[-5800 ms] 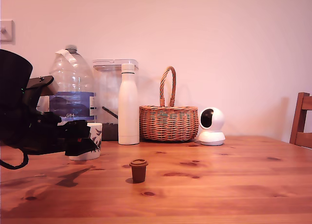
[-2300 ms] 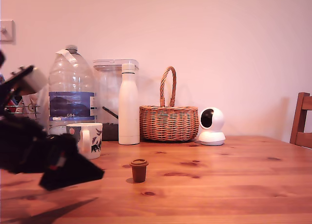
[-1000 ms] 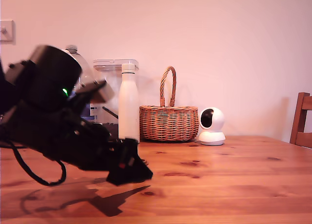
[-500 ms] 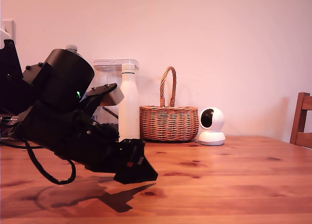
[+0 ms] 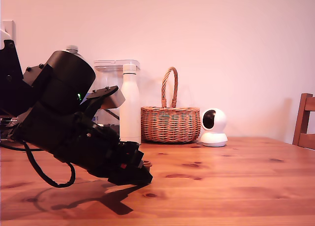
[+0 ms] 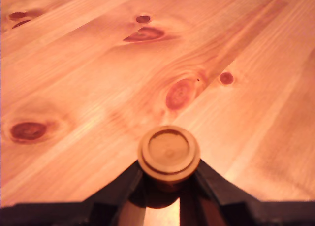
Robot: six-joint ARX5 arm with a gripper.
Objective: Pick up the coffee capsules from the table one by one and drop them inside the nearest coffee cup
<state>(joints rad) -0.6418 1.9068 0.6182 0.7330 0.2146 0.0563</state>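
Brown coffee capsule (image 6: 169, 153), upright on pine table (image 6: 88, 88), pinched below its rim between black claw (image 6: 167, 184) fingers (image 6: 129, 182).

The arm (image 5: 59, 127) fills the left half of the exterior view, its gripper (image 5: 132, 173) down on the table (image 5: 236, 181) at lower centre-left. In the wrist view the coffee capsule (image 6: 169, 152) stands upright between the two fingers (image 6: 123, 186). Behind, along the wall, from left: water jug (image 5: 73, 50), bottle (image 5: 130, 105), basket (image 5: 170, 122), security camera (image 5: 213, 127); a chair (image 5: 305, 122) at the right edge
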